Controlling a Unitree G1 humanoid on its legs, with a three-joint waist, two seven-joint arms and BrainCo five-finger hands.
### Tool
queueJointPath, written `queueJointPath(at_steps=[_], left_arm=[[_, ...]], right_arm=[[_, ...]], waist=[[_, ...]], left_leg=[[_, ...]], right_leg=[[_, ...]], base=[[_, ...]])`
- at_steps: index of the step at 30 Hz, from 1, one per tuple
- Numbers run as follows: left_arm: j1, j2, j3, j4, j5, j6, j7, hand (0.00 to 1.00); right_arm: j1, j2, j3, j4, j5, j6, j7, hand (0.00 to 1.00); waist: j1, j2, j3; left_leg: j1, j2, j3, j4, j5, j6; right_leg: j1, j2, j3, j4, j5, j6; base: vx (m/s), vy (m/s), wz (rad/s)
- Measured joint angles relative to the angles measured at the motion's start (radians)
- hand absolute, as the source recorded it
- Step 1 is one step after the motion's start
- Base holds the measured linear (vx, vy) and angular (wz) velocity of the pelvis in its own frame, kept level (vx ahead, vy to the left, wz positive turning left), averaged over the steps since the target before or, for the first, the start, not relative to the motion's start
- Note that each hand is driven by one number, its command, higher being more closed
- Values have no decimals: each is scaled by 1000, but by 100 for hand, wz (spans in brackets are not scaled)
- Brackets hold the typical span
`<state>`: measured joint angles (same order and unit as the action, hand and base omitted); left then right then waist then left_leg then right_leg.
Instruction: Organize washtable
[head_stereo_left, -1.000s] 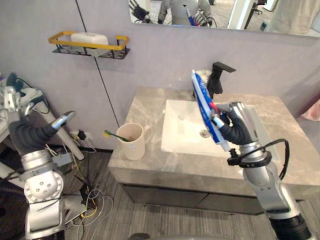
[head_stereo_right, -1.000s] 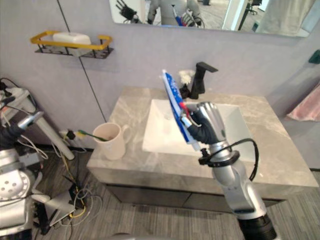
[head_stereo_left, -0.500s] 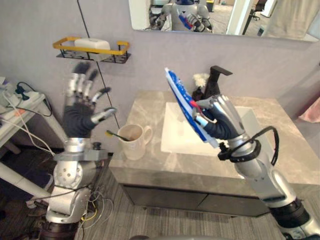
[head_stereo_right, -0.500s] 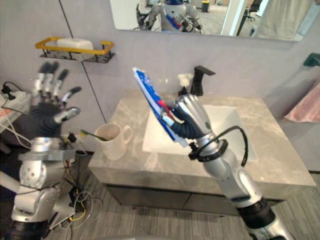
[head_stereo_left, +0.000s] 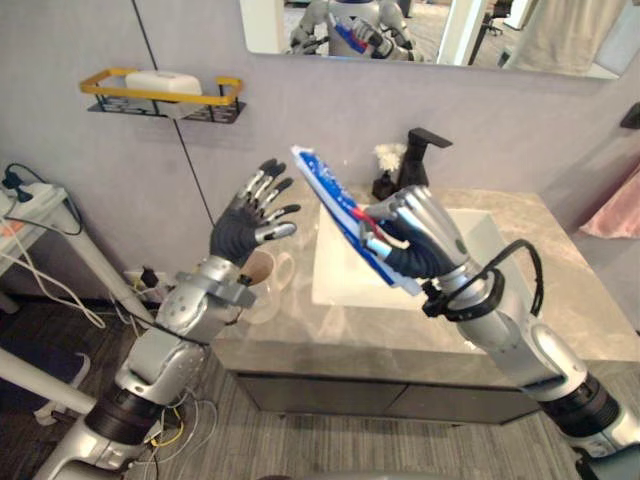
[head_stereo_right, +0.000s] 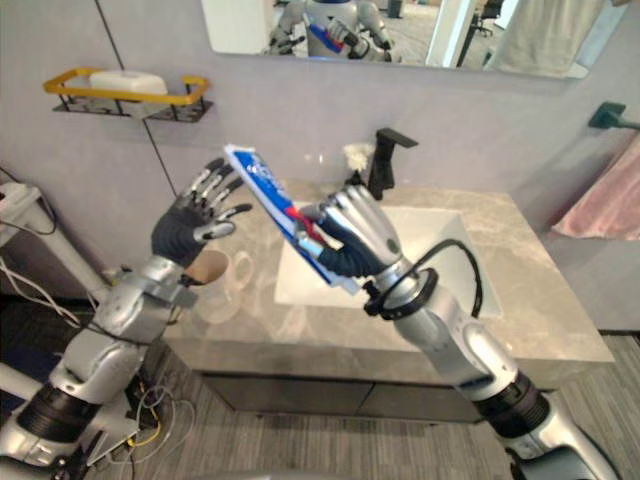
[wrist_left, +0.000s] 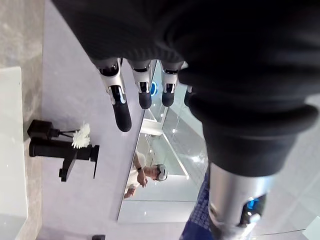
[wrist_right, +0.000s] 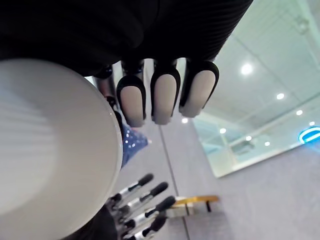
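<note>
The blue-and-white toothpaste tube (head_stereo_left: 333, 197) is held up in the air over the left part of the marble counter (head_stereo_left: 400, 338), tilted, its flat end uppermost. Its print is too small to read. The right hand (head_stereo_left: 420, 232) has its fingers clenched round the tube's lower half. Half a second ago the tube was nearer the white sink (head_stereo_left: 345, 268). The left hand (head_stereo_left: 238, 236), then raised farther left, now has its fingers spread and relaxed just beside the tube's upper end, apart from it. Behind the left wrist stands a cream mug (head_stereo_left: 268, 296), its mouth mostly covered. A yellow wall rack (head_stereo_left: 110, 78) holds a white soap bar (head_stereo_left: 163, 82).
</note>
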<state>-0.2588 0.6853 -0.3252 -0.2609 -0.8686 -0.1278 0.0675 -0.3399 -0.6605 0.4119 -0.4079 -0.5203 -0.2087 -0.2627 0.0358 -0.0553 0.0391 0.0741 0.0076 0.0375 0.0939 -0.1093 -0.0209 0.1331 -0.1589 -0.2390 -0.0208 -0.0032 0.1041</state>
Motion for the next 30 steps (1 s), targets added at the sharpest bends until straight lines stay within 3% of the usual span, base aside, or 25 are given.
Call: queueJointPath(at_steps=[5, 14, 30], left_arm=[[-56, 35, -48, 7, -46, 0, -1, 0], [-117, 62, -79, 15, -109, -3, -2, 0], [-121, 76, -148, -5, -152, -6, -21, 0]], right_arm=[[-28, -40, 43, 2, 0, -1, -3, 100], [-29, -107, 81, 47, -1, 2, 3, 100], [-60, -133, 160, 90, -42, 1, 6, 100]], waist=[[-20, 0, 0], [-22, 0, 1], [-24, 5, 4]], left_leg=[[9, 0, 2, -24, 12, 2], [10, 1, 6, -28, 15, 2], [14, 0, 6, -61, 44, -2]], right_leg=[[-2, 1, 0, -2, 6, -7], [-4, 2, 0, -3, 9, -9], [-16, 2, -2, -1, 9, -10]], base=[[-1, 0, -1], [-18, -7, 0], [-30, -11, 0]])
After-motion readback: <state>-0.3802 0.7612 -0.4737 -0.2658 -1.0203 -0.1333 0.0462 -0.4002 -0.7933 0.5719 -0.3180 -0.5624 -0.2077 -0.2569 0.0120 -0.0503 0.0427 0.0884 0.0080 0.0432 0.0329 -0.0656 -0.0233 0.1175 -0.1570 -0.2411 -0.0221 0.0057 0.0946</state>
